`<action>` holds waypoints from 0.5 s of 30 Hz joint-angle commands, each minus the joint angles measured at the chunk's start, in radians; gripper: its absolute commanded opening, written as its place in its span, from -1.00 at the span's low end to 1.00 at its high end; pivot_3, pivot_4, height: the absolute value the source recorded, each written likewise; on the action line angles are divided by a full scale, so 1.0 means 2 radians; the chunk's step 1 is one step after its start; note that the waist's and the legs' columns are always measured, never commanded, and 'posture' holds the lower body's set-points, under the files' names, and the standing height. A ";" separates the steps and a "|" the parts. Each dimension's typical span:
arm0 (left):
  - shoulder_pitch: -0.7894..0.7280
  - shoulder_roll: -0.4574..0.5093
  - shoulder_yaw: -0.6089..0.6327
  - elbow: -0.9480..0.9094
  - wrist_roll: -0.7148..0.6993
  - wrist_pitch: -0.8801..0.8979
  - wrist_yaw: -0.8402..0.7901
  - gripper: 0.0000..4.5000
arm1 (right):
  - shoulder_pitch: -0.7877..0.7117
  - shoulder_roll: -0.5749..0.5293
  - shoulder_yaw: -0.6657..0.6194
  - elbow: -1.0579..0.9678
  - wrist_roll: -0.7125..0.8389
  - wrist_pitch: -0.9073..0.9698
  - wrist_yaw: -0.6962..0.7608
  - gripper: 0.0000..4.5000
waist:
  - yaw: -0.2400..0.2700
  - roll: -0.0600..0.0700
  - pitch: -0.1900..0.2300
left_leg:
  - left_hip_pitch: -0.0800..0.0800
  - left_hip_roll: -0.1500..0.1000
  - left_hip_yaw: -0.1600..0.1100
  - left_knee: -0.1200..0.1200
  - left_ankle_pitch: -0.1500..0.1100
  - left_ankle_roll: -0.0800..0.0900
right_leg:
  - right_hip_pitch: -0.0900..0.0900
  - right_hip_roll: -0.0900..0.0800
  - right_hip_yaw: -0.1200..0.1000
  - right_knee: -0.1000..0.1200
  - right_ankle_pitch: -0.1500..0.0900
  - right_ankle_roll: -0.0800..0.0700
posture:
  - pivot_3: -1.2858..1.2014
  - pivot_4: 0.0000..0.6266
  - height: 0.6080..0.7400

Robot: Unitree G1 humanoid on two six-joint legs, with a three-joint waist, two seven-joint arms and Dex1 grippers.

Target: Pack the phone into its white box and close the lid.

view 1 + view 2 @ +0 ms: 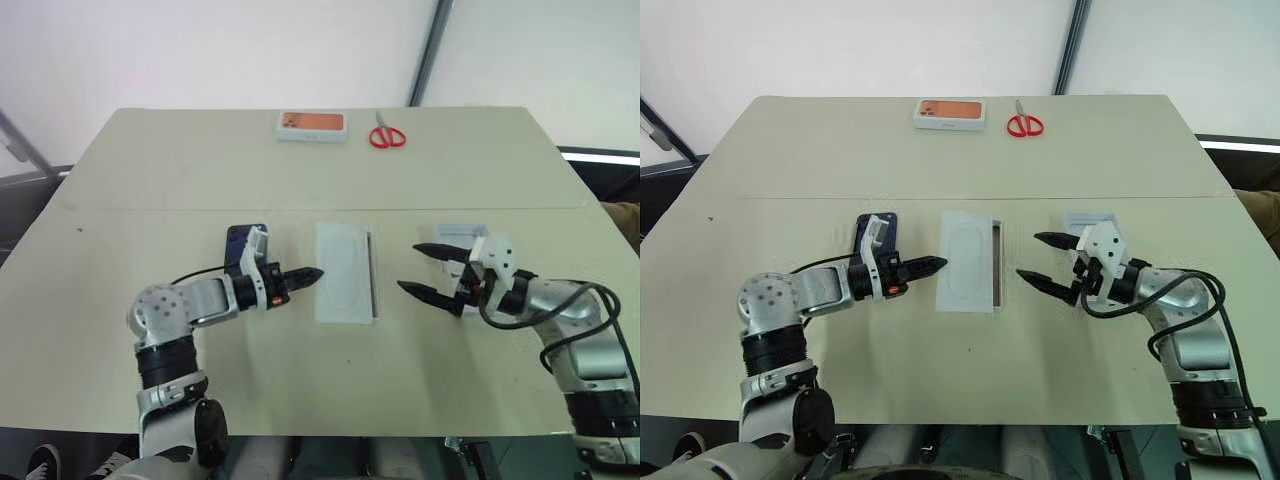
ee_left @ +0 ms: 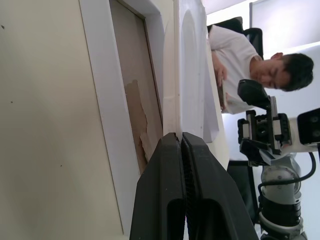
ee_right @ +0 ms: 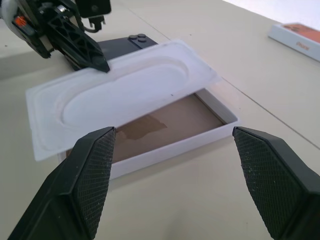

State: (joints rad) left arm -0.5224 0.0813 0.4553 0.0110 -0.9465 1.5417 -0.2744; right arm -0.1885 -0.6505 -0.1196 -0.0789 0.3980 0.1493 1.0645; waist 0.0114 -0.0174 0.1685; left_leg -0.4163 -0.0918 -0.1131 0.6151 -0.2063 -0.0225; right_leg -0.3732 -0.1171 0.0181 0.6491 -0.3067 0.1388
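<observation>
On a beige table (image 1: 150, 180), the left gripper (image 1: 310, 274), fingers pressed together, holds a white insert card (image 3: 120, 95) askew over the white box (image 3: 220, 127), the phone (image 1: 883, 226) waiting beside it, while the right gripper (image 1: 425, 270) hovers spread, the lid (image 1: 1090, 218) behind it.

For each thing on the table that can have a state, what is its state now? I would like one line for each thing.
white box: open, no phone inside, partly covered by the insert card.
insert card: held askew over the white box.
phone: flat on the table, outside the box.
lid: off the box, lying apart on the table.
scissors: closed.
orange-topped box: closed.
left gripper: shut, holding the card's edge.
right gripper: open, empty.
</observation>
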 commanded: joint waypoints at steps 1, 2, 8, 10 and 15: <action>-0.011 -0.004 0.008 0.011 -0.006 -0.008 0.000 -1.00 | 0.001 0.000 -0.006 -0.020 0.007 -0.014 -0.002 0.74 | 0.000 0.000 0.000 | 0.000 0.000 0.000 0.000 0.000 0.000 | 0.000 0.000 0.000 0.000 0.000 0.000 | 0.03 -0.52 1.00; -0.011 -0.003 0.006 0.012 -0.006 -0.010 0.000 -1.00 | 0.003 0.000 -0.005 -0.021 0.006 -0.016 -0.002 0.74 | 0.000 0.000 0.000 | 0.000 0.000 0.000 0.000 0.000 0.000 | 0.000 0.000 0.000 0.000 0.000 0.000 | 0.03 -0.52 1.00; -0.027 -0.014 -0.002 0.034 0.000 -0.031 0.008 -1.00 | 0.011 0.004 0.005 -0.025 -0.002 -0.024 -0.008 0.74 | 0.000 0.000 0.000 | 0.000 0.000 0.000 0.000 0.000 0.000 | 0.000 0.000 0.000 0.000 0.000 0.000 | 0.03 -0.52 1.00; -0.027 -0.012 -0.004 0.036 0.001 -0.034 0.009 -1.00 | 0.012 0.003 0.007 -0.023 -0.004 -0.027 -0.010 0.74 | 0.000 0.000 0.000 | 0.000 0.000 0.000 0.000 0.000 0.000 | 0.000 0.000 0.000 0.000 0.000 0.000 | 0.03 -0.52 1.00; -0.027 -0.004 -0.015 0.041 0.002 -0.038 0.003 -0.71 | 0.008 0.004 0.010 -0.023 -0.003 -0.026 -0.016 0.75 | 0.000 0.000 0.000 | 0.000 0.000 0.000 0.000 0.000 0.000 | 0.000 0.000 0.000 0.000 0.000 0.000 | 0.03 -0.52 1.00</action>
State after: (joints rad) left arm -0.5640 0.0629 0.4341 0.1003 -0.9390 1.4745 -0.2557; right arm -0.1648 -0.6467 -0.0940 -0.0847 0.3863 0.1170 1.0389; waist 0.0105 -0.0175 0.1686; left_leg -0.4164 -0.0917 -0.1133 0.6150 -0.2062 -0.0225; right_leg -0.3735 -0.1170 0.0180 0.6492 -0.3067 0.1388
